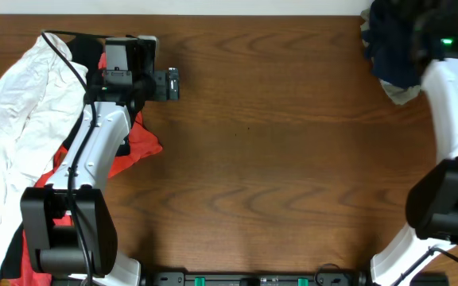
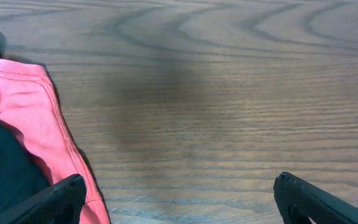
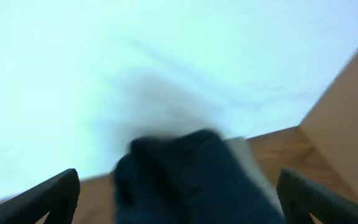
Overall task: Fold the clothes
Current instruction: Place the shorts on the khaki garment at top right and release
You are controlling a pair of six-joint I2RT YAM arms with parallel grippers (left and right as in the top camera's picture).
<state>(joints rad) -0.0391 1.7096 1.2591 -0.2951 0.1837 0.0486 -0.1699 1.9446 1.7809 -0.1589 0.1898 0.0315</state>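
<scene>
Brown wood-grain table (image 1: 277, 159) fills the middle of the overhead view; the clothes lie at its two ends. At the left edge a white garment (image 1: 22, 103) spreads over a coral-red one (image 1: 137, 147), with black cloth (image 2: 5, 174) against the red hem. The left gripper (image 2: 179, 186) hangs over bare wood just right of that heap, its fingers (image 2: 61, 199) spread wide with nothing between them. In the upper right corner a dark navy garment (image 1: 392, 48) is bunched up, a pale grey scrap (image 1: 404, 94) showing at its lower edge. The right gripper (image 3: 178, 180) is there, its fingers (image 3: 48, 196) standing wide apart in a blurred wrist view; navy cloth sits between them, though whether they touch it I cannot tell.
</scene>
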